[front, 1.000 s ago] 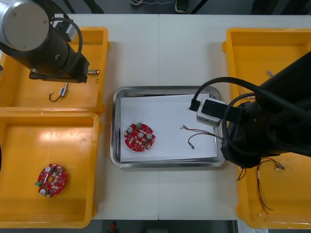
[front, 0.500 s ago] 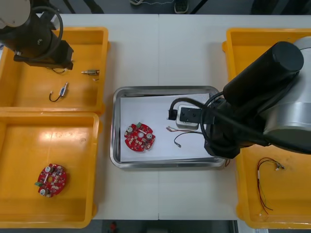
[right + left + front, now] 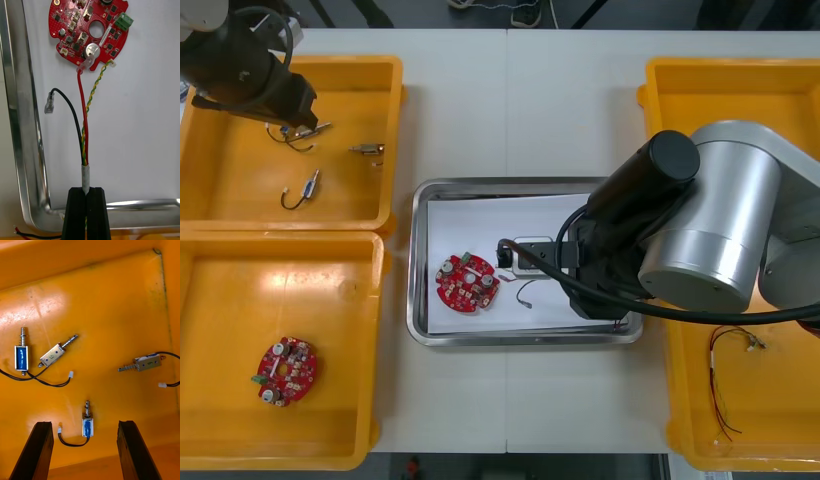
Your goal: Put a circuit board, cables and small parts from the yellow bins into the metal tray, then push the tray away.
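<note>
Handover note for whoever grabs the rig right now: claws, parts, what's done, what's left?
Right claw: shut on a cable bundle over the metal tray, the bundle's loose ends reaching the circuit board.
Left claw: open, above small metal parts in the far left bin.
Done: one board is in the tray.
Left: release the cable, add small parts, push the tray away.

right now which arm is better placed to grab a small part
Left: the left claw, open, hangs over a small metal part in the yellow bin; the right claw is shut on a cable.
</note>
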Controlling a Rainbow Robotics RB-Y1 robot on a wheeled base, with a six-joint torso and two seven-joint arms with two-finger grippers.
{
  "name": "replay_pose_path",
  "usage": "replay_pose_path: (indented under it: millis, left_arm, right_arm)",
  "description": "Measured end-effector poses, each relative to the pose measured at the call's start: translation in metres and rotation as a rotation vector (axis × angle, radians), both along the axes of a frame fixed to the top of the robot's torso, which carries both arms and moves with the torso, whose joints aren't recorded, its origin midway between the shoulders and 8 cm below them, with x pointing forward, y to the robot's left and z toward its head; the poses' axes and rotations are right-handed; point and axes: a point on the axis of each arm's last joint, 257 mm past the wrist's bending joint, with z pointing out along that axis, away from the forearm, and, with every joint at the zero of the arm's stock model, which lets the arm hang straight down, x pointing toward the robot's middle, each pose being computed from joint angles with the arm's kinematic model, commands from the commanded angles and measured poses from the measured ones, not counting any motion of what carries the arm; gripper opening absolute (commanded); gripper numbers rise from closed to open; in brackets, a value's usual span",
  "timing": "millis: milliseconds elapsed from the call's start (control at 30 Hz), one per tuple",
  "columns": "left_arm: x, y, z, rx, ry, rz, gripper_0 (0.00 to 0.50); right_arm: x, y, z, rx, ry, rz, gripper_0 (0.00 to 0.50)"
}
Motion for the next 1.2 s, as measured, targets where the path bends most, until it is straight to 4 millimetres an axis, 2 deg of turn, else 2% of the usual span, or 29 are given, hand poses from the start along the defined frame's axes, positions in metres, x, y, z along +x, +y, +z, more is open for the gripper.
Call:
replay_pose_path:
  millis: [200, 467, 833, 1167, 1200]
  left_arm:
    - [0.011, 0.018, 0.003, -0.033, -0.027, 0.033, 0.500]
    - [0.029, 0.033, 0.004, 0.028, -0.095, -0.065, 0.500]
    - [0.053, 0.047, 0.004, 0.019, -0.193, -0.030, 0.500]
    - [0.064, 0.061, -0.010, -0.022, -0.229, 0.022, 0.500]
    - [0.065, 0.063, -0.012, -0.024, -0.230, 0.027, 0.500]
  right_arm:
    - [-0.003, 0.002, -0.026, -0.024, 0.029, 0.012, 0.000]
    - [0.006, -0.002, -0.051, -0.044, 0.032, -0.006, 0.000]
    - [0.028, -0.012, -0.061, -0.049, 0.002, -0.042, 0.000]
    - [0.037, -0.016, -0.066, -0.044, -0.007, -0.062, 0.000]
    - [0.037, -0.016, -0.066, -0.044, -0.007, -0.063, 0.067]
